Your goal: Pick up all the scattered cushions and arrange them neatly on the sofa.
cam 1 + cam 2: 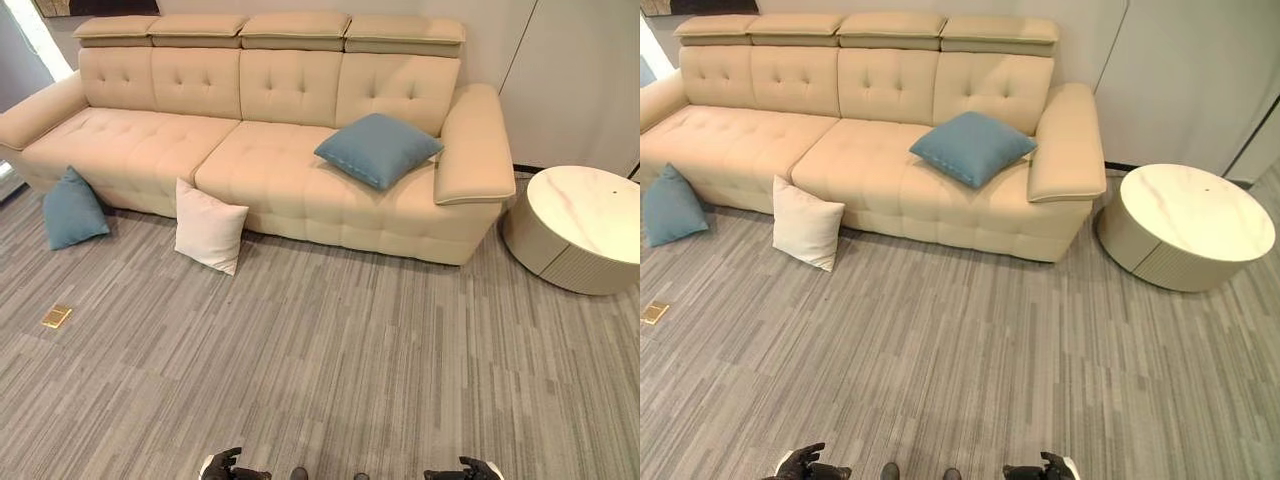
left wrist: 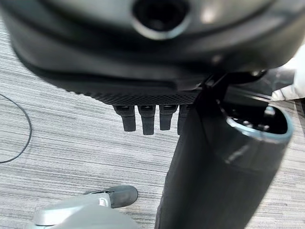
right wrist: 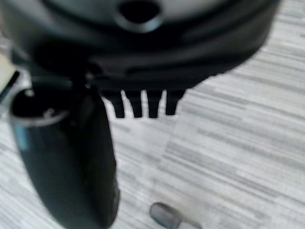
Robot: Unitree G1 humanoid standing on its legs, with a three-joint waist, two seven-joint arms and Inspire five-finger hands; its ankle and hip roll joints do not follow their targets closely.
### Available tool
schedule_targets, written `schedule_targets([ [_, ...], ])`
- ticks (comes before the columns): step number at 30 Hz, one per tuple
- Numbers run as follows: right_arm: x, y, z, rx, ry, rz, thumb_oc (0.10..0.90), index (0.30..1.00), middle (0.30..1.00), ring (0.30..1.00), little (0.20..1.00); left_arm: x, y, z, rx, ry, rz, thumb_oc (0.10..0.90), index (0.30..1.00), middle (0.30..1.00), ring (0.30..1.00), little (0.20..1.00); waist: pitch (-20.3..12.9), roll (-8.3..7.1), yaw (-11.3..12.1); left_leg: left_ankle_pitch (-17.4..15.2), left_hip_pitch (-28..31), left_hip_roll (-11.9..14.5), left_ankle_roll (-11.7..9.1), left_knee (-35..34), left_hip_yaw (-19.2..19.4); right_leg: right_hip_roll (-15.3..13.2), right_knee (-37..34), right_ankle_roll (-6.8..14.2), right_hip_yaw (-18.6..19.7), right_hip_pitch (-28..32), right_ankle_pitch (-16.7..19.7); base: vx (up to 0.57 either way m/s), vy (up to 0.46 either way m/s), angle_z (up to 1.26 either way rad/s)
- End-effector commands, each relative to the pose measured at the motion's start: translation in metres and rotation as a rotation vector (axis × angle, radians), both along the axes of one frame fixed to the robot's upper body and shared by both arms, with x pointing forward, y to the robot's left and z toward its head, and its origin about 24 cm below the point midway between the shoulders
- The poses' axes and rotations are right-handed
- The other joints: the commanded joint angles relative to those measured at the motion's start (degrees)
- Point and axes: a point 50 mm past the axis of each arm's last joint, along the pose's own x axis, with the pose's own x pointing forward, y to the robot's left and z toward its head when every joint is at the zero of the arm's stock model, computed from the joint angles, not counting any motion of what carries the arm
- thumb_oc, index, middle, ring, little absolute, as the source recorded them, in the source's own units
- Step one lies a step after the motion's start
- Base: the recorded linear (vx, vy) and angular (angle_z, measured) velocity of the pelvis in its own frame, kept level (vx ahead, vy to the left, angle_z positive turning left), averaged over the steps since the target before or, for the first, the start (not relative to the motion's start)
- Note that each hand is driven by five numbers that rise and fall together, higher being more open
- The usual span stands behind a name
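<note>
- While one blue cushion (image 1: pixel 378 149) lies tilted on the beige sofa (image 1: pixel 130 140) seat by its right armrest, another blue cushion (image 1: pixel 72 210) and a white cushion (image 1: pixel 208 226) lean against the sofa's front on the carpet (image 1: pixel 330 370).
- Three square, plump cushions; no writing legible.
- A round white table (image 1: pixel 585 225) stands right of the sofa.
- Left hand (image 2: pixel 147 117) and right hand (image 3: pixel 143 102) hang with relaxed, straight fingers, holding nothing.

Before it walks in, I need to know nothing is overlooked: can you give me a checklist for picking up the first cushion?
1. Left hand free, fingers straight: ok.
2. Right hand free, fingers straight: ok.
3. Cushions left on the floor: white cushion and blue floor cushion, both leaning on the sofa front: not ok.
4. Blue seat cushion on the sofa, lying askew: not ok.
5. Carpet path to the white cushion unobstructed: ok.
6. Round table clear of that path: ok.
</note>
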Motion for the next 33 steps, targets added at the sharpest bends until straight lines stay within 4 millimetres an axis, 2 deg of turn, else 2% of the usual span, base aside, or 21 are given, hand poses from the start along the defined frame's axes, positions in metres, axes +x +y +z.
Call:
schedule_targets([
  [1, 0.011, -0.004, 0.005, -0.034, -0.057, -0.029, 0.800, 0.900, 0.900, 0.900, 0.900, 0.019, 0.001, 0.006, 0.038, -0.058, -0.057, 0.800, 0.900, 0.900, 0.900, 0.900, 0.13, -3.07, -1.15, -8.36, -1.02, 1.33, 2.32, 7.85, 4.67, -3.49, 1.99, 5.28, 3.83, 1.13, -4.23, 0.03, -0.055, 0.18],
  [6, 0.013, -0.005, 0.006, -0.032, -0.066, -0.041, 0.800, 0.900, 0.900, 0.900, 0.900, 0.018, -0.001, 0.006, 0.037, -0.050, -0.090, 0.800, 0.900, 0.900, 0.900, 0.900, 1.52, -3.61, -1.18, -6.50, -6.36, 1.98, 2.27, 16.51, 5.95, -3.81, 2.49, 4.51, 3.63, 1.62, -4.61, 0.06, -0.022, 0.07],
  [9, 0.015, -0.004, 0.006, -0.030, -0.074, -0.042, 0.800, 0.900, 0.900, 0.900, 0.900, 0.018, 0.000, 0.005, 0.039, -0.046, -0.086, 0.800, 0.900, 0.900, 0.900, 0.900, 1.54, -3.81, -0.94, -7.47, -8.07, 1.59, 2.80, 15.32, 6.56, -4.01, 2.25, 4.85, 3.55, 1.88, -4.85, 0.11, 0.040, 0.19],
  [10, 0.015, -0.003, 0.006, -0.030, -0.071, -0.034, 0.800, 0.900, 0.900, 0.900, 0.900, 0.016, 0.000, 0.005, 0.043, -0.037, -0.087, 0.800, 0.900, 0.900, 0.900, 0.900, 1.19, -3.97, -0.68, -7.06, -9.57, 1.28, 3.13, 11.63, 7.28, -4.05, 1.43, 5.45, 3.64, 2.57, -5.03, 0.20, 0.088, 0.10],
  [12, 0.015, -0.002, 0.006, -0.031, -0.071, -0.032, 0.800, 0.900, 0.900, 0.900, 0.900, 0.014, 0.001, 0.005, 0.047, -0.033, -0.088, 0.800, 0.900, 0.900, 0.900, 0.900, 1.07, -3.90, -0.37, -6.01, -9.93, 1.06, 3.12, 9.15, 7.50, -3.86, 1.02, 5.74, 3.82, 3.11, -5.25, 0.19, 0.091, 0.04],
  [13, 0.017, 0.000, 0.006, -0.031, -0.077, -0.026, 0.800, 0.900, 0.900, 0.900, 0.900, 0.015, 0.004, 0.005, 0.058, -0.039, -0.087, 0.800, 0.900, 0.900, 0.900, 0.900, 1.20, -3.66, 0.33, -2.89, -12.27, 1.00, 2.97, 6.01, 7.72, -3.25, 0.46, 6.10, 4.32, 4.04, -5.73, 0.18, 0.110, -0.01],
  [14, 0.017, 0.001, 0.005, -0.028, -0.074, -0.027, 0.800, 0.900, 0.900, 0.900, 0.900, 0.014, 0.004, 0.005, 0.056, -0.034, -0.085, 0.800, 0.900, 0.900, 0.900, 0.900, 0.81, -3.39, 0.51, -2.99, -11.56, 1.06, 3.15, 3.72, 7.58, -2.89, 0.51, 6.29, 4.95, 4.23, -6.15, 0.24, 0.149, -0.05],
  [19, 0.018, 0.009, 0.004, -0.015, -0.073, -0.004, 0.800, 0.900, 0.900, 0.900, 0.900, 0.008, 0.009, 0.004, 0.072, -0.018, -0.072, 0.800, 0.900, 0.900, 0.900, 0.900, -0.14, -4.33, 1.11, -4.51, -10.14, -0.59, 4.47, 4.78, 7.12, -4.29, 2.21, 7.56, 6.69, 4.58, -6.33, 0.19, 0.168, -0.30],
  [22, 0.022, 0.013, 0.004, -0.007, -0.074, 0.019, 0.800, 0.900, 0.900, 0.900, 0.900, 0.009, 0.011, 0.005, 0.081, -0.024, -0.071, 0.800, 0.900, 0.900, 0.900, 0.900, -0.62, -4.29, 2.20, -6.16, -7.52, -1.29, 6.57, 3.52, 8.00, -6.06, 9.82, 9.89, 7.23, 2.05, -5.30, 0.17, 0.193, -0.38],
  [23, 0.022, 0.013, 0.004, -0.007, -0.074, 0.019, 0.800, 0.900, 0.900, 0.900, 0.900, 0.009, 0.011, 0.005, 0.081, -0.024, -0.071, 0.800, 0.900, 0.900, 0.900, 0.900, -0.64, -4.29, 2.20, -6.16, -7.54, -1.28, 6.57, 3.53, 8.01, -6.06, 9.83, 9.89, 7.23, 2.02, -5.29, 0.17, 0.225, -0.22],
  [24, 0.027, 0.015, 0.004, -0.007, -0.076, 0.037, 0.800, 0.900, 0.900, 0.900, 0.900, 0.013, 0.013, 0.007, 0.092, -0.035, -0.073, 0.800, 0.900, 0.900, 0.900, 0.900, 0.04, -3.87, 2.04, -6.98, -5.19, -1.68, 7.95, 2.47, 8.17, -7.29, 18.46, 11.92, 7.31, -1.91, -2.04, 0.09, 0.138, -0.06],
  [25, 0.027, 0.015, 0.005, -0.007, -0.076, 0.037, 0.800, 0.900, 0.900, 0.900, 0.900, 0.013, 0.013, 0.007, 0.092, -0.035, -0.073, 0.800, 0.900, 0.900, 0.900, 0.900, -0.11, -3.81, 2.07, -6.92, -5.37, -1.59, 7.93, 2.45, 8.18, -7.20, 18.37, 11.88, 7.33, -2.07, -1.91, 0.23, 0.287, -0.05],
  [26, 0.032, 0.017, 0.006, -0.005, -0.096, 0.056, 0.800, 0.900, 0.900, 0.900, 0.900, 0.018, 0.017, 0.010, 0.098, -0.056, -0.057, 0.800, 0.900, 0.900, 0.900, 0.900, 0.92, -2.53, 1.58, -7.52, -2.74, -1.34, 9.28, 0.97, 8.33, -9.06, 28.64, 12.94, 4.77, -6.69, 1.96, 0.20, 0.195, 0.01],
  [27, 0.034, 0.018, 0.007, -0.002, -0.102, 0.060, 0.800, 0.900, 0.900, 0.900, 0.900, 0.019, 0.018, 0.010, 0.095, -0.062, -0.050, 0.800, 0.900, 0.900, 0.900, 0.900, 1.07, -2.07, 1.54, -7.83, -1.54, -1.24, 9.48, 0.28, 8.20, -9.82, 30.21, 12.49, 3.15, -8.12, 2.33, 0.26, 0.223, 0.02],
  [29, 0.034, 0.018, 0.007, -0.005, -0.104, 0.066, 0.800, 0.900, 0.900, 0.900, 0.900, 0.020, 0.019, 0.011, 0.093, -0.066, -0.049, 0.800, 0.900, 0.900, 0.900, 0.900, 1.25, -1.65, 1.23, -8.37, 0.81, -1.41, 9.57, -1.22, 7.90, -10.71, 28.95, 11.62, 0.52, -9.40, 1.10, 0.23, 0.059, -0.11],
  [31, 0.037, 0.018, 0.008, -0.010, -0.107, 0.081, 0.800, 0.900, 0.900, 0.900, 0.900, 0.020, 0.018, 0.010, 0.091, -0.062, -0.058, 0.800, 0.900, 0.900, 0.900, 0.900, 1.44, -1.56, 0.84, -9.22, 2.69, -1.42, 9.23, -2.14, 7.39, -9.95, 23.25, 10.51, -1.04, -10.50, -1.27, 0.25, -0.020, -0.01],
  [33, 0.040, 0.018, 0.009, -0.014, -0.114, 0.091, 0.800, 0.900, 0.900, 0.900, 0.900, 0.018, 0.017, 0.009, 0.092, -0.053, -0.065, 0.800, 0.900, 0.900, 0.900, 0.900, 1.81, -1.95, 0.31, -10.11, 4.15, -1.93, 8.89, -2.36, 6.96, -8.75, 16.94, 10.26, -0.96, -12.42, -0.48, 0.24, -0.047, 0.11],
])
